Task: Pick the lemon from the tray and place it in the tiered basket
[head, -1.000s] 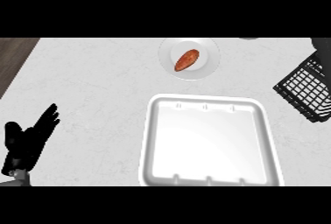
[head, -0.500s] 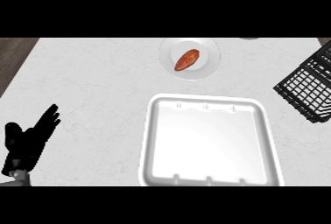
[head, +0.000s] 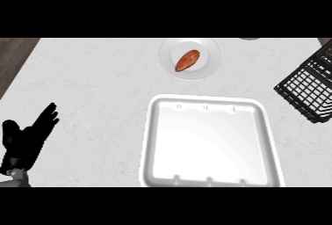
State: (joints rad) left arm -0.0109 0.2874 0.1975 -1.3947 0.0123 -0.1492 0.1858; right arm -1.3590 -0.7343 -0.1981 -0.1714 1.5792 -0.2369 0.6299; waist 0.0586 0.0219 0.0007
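Head view shows you the left hand shifted slightly left over the last second: it stays released, fingers straight, resting at the table's (head: 97, 79) left edge. Your right hand is out of view. The white tray (head: 211, 145), glossy with rounded corners, holds no lemon, nor can you see one in the black wire basket (head: 311, 85). An orange oblong lies on the plate (head: 189, 58).

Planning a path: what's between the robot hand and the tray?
Head view: only bare counter lies between the open left robot hand and the white tray.
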